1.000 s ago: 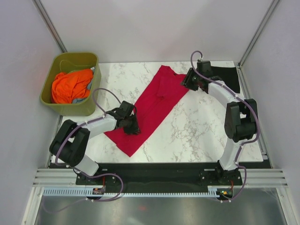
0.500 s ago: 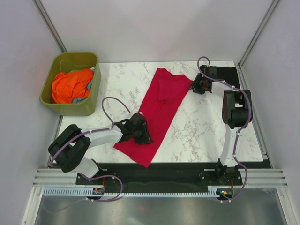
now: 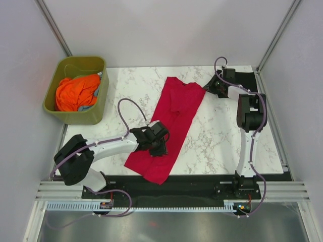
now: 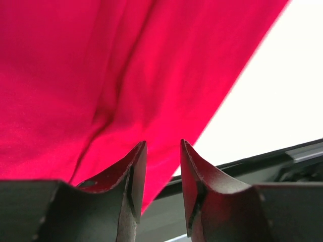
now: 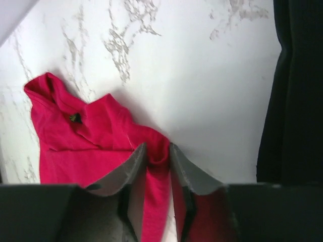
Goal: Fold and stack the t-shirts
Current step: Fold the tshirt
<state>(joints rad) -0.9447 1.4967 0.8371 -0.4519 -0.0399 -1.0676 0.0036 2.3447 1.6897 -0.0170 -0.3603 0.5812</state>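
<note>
Showing little of the black t-shirt (image 3: 248, 79): it lies at the far right corner of the marble tabletop (image 3: 217, 141), largely hidden behind the right arm (image 3: 251, 113) and cut off by the frame in the right wrist view.

The crimson t-shirt (image 3: 174, 116) lies in a long diagonal band from the far edge, mid-tabletop, to the near edge, which its lower end overlaps.

The right claw (image 3: 208, 88) is clenched on a far corner of the crimson cloth, and a narrow fold of it runs between the jaws.

The left claw (image 3: 158, 147) rests over the near part of the band. Its jaws stand a little apart with cloth visible beyond the tips, and whether it grips cannot be told.

An olive-green tub (image 3: 99, 101) holding orange cloth (image 3: 75, 91) stands at the far left corner.
</note>
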